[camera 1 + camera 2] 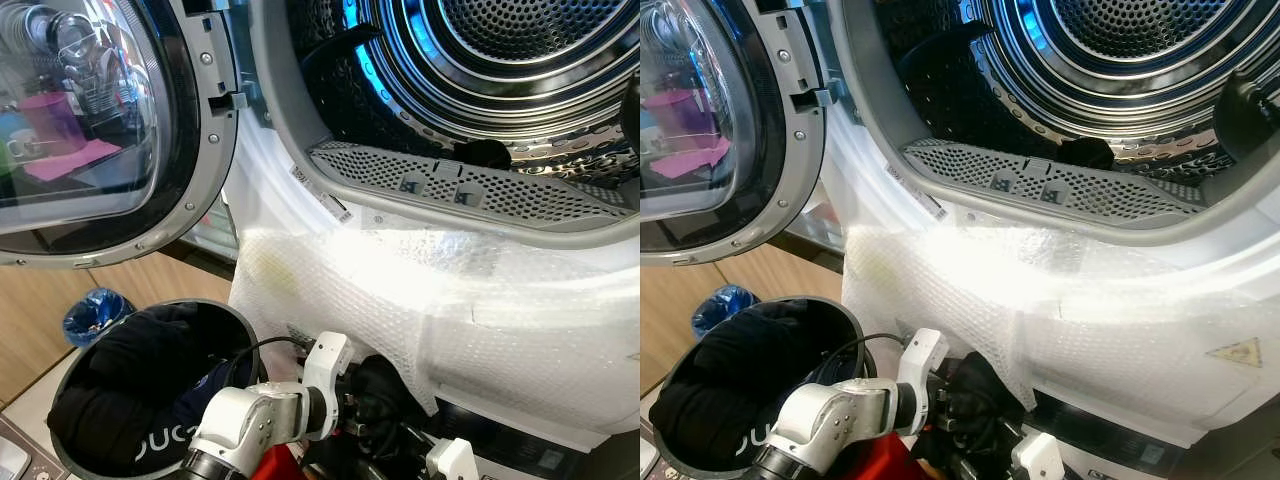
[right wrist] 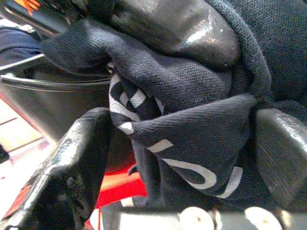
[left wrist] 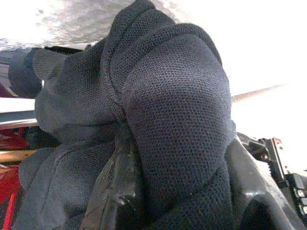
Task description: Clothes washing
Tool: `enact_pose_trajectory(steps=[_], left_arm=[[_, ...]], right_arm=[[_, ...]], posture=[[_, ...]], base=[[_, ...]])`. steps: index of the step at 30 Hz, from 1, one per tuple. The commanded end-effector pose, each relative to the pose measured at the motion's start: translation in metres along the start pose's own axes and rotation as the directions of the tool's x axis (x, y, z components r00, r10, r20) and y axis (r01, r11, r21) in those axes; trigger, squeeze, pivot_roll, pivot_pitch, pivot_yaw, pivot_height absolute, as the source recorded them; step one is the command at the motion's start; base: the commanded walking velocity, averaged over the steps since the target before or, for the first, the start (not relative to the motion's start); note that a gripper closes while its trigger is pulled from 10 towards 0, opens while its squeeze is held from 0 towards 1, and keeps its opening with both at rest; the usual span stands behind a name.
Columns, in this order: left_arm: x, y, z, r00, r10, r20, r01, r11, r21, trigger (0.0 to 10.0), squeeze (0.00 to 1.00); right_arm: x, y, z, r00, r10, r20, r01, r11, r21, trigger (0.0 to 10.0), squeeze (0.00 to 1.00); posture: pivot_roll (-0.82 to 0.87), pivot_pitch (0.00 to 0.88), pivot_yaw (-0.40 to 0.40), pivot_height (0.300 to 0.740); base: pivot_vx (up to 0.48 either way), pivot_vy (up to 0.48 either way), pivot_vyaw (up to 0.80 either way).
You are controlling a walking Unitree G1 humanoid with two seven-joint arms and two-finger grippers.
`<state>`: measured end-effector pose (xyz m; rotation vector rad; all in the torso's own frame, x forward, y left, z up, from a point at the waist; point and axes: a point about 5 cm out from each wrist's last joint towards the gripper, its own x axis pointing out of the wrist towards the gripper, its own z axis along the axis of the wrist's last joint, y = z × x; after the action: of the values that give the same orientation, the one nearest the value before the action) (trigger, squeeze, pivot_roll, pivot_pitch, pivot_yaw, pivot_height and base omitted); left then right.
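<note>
Your left hand [image 3: 158, 191] is clamped on a dark garment [image 3: 163, 124] below the washer [image 1: 450, 300]; right hand [image 2: 168, 134] is open around lettered dark cloth [image 2: 192, 153]. Eye views add the bucket [image 1: 240, 325] of clothes [image 1: 130, 380].

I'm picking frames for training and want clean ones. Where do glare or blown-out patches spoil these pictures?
Left eye view: the bubble wrap over the machine's front glares white, and the open door's glass carries reflections. Left wrist view: the background beside the dark garment is blown out to white. Right wrist view: evenly lit, only small shine on a finger.
</note>
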<state>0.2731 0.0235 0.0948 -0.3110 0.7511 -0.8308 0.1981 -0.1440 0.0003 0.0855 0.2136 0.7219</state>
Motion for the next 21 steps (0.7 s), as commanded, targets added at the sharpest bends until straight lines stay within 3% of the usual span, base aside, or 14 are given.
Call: enact_pose_trajectory(steps=[1, 6, 14, 21], left_arm=[[0.010, -0.022, 0.008, 0.996, -0.088, 0.014, 0.088, 0.996, 0.001, 0.0, 0.00], [0.020, -0.032, 0.016, 0.997, -0.062, 0.048, 0.065, 0.996, -0.063, 0.0, 0.00], [0.032, -0.044, 0.016, 0.999, -0.023, 0.040, 0.027, 0.994, -0.109, 0.0, 0.00], [0.041, -0.063, 0.015, 0.998, -0.053, 0.046, 0.060, 0.986, -0.156, 0.0, 0.00]], right_arm=[[0.012, 0.009, 0.002, 1.000, 0.027, 0.000, -0.027, 0.999, -0.022, 10.0, 0.00], [0.017, 0.010, 0.003, 0.999, -0.031, -0.010, 0.030, 0.997, -0.077, 10.0, 0.00], [0.022, 0.017, -0.001, 0.995, -0.096, -0.016, 0.095, 0.995, -0.026, 10.0, 0.00], [0.024, 0.021, -0.007, 0.987, -0.155, -0.039, 0.157, 0.987, 0.047, 10.0, 0.00]], posture=[[-0.02, 0.022, 0.097, 0.740], [-0.03, 0.022, 0.099, 0.740], [-0.04, 0.023, 0.099, 0.740], [-0.05, 0.028, 0.102, 0.740]], base=[[0.000, 0.000, 0.00], [0.000, 0.000, 0.00], [0.000, 0.000, 0.00], [0.000, 0.000, 0.00]])
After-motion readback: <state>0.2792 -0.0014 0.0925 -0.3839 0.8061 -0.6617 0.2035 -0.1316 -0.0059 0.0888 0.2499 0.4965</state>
